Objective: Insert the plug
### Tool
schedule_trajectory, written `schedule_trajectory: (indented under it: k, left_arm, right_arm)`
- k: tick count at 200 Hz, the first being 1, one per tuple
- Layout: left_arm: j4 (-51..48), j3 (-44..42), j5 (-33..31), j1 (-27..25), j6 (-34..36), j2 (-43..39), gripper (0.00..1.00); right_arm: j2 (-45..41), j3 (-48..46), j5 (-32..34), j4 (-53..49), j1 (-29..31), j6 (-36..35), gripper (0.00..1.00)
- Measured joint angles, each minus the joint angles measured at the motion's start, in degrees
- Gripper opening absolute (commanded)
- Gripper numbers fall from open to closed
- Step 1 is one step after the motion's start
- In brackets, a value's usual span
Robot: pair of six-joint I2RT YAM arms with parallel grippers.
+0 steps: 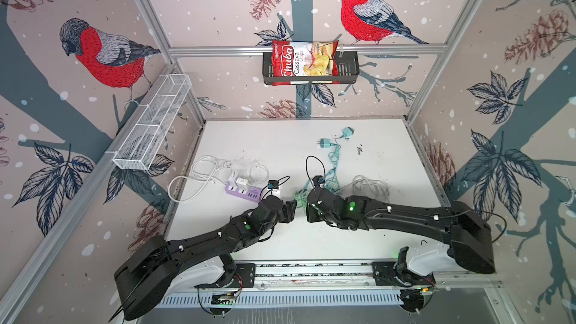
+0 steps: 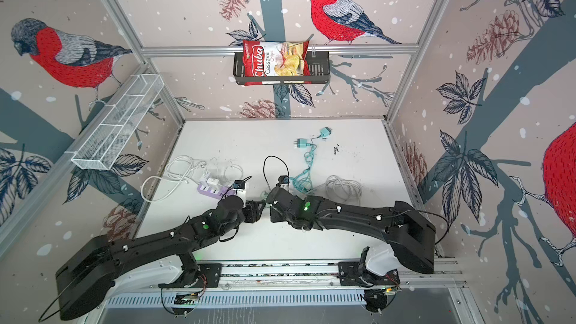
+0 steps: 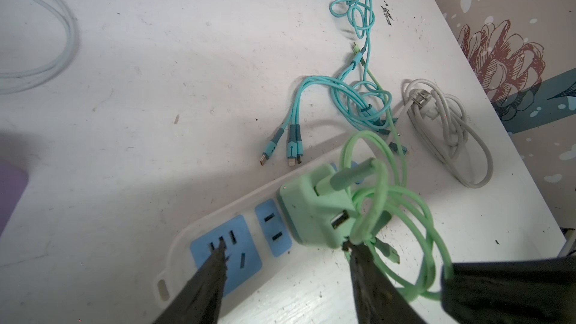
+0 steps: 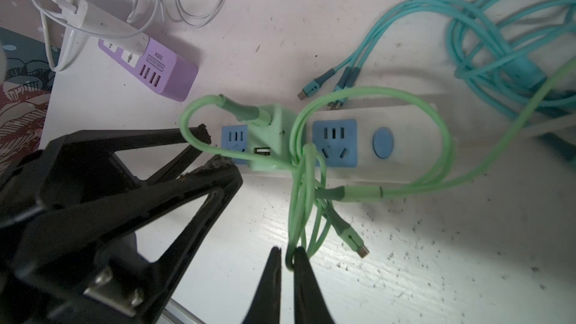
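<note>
The mint-green plug stands on the white power strip, between its blue sockets; its pins are hidden. In both wrist views my left gripper is open. One fingertip lies over the end blue socket, the other sits at the plug's corner. My right gripper is shut on a loop of the plug's green cable, just in front of the strip. In both top views the grippers meet tip to tip, and the arms hide the strip.
A purple power strip with white chargers and cables lies to the left. A teal charger and its teal cable run toward the back. A coiled white cable lies to the right. Wall baskets hang at the back and left.
</note>
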Motion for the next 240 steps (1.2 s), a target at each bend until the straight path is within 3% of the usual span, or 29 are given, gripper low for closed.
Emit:
schedule_trajectory:
  k: [43, 65, 80, 107, 171, 240]
  left_arm:
    - [0.0, 0.0, -0.1, 0.0, 1.0, 1.6, 0.63]
    - [0.3, 0.2, 0.0, 0.0, 1.0, 2.8, 0.63]
    - [0.3, 0.8, 0.1, 0.0, 1.0, 3.2, 0.62]
    - [-0.4, 2.1, 0.1, 0.0, 0.8, 3.2, 0.62]
    - [-5.5, 6.3, -3.1, 1.2, 3.1, -1.4, 0.68]
    - [-5.4, 14.8, -4.5, 8.3, 11.4, 3.5, 0.67]
  right_arm:
    - [-3.5, 1.4, 3.1, -3.2, 3.2, 2.4, 0.13]
    - [-4.7, 1.1, 4.4, -4.2, 4.2, 2.9, 0.26]
    - [-4.7, 0.0, 5.0, -4.0, 3.9, 3.8, 0.3]
    - [-4.3, -3.8, 6.1, -4.1, -1.9, 3.8, 0.41]
    - [-3.5, -7.5, 3.2, 2.2, -18.2, -4.3, 0.43]
    - [-0.2, -10.5, -2.7, 8.2, -23.0, -6.8, 0.44]
